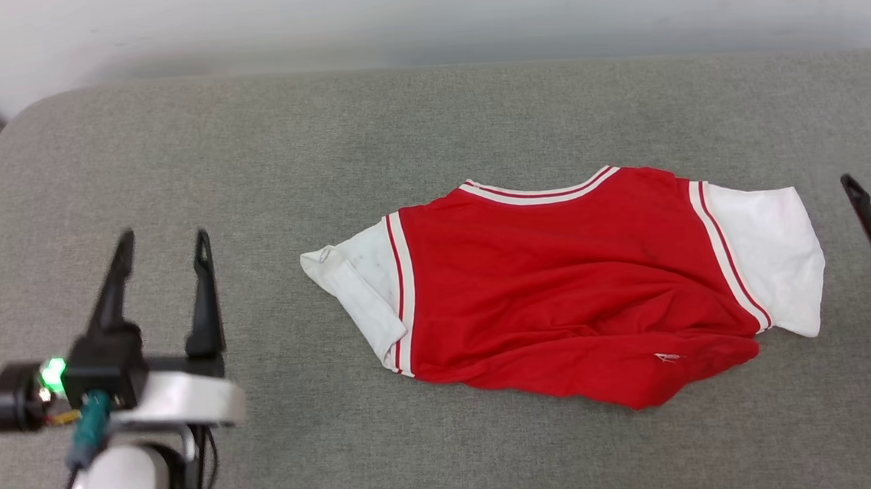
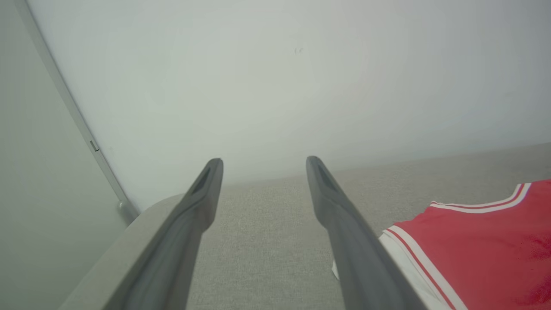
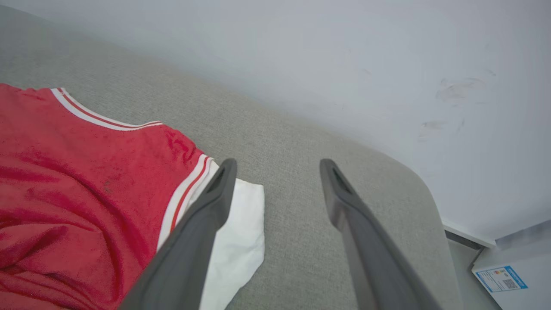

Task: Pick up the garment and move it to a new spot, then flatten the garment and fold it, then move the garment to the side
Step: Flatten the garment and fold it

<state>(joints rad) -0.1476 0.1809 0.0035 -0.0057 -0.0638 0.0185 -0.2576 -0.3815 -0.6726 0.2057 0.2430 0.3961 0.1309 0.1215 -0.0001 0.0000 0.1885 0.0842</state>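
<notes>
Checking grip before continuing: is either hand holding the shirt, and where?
Nothing held: left hand and right hand stand open, clear of the garment.

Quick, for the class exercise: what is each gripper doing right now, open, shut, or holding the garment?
Left gripper: open, holding nothing.
Right gripper: open, holding nothing; the garment is not gripped.

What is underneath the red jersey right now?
The red jersey lies on the grey fabric surface, which shows all around it. Its underside and the patch beneath are covered, so anything there cannot be seen.
</notes>
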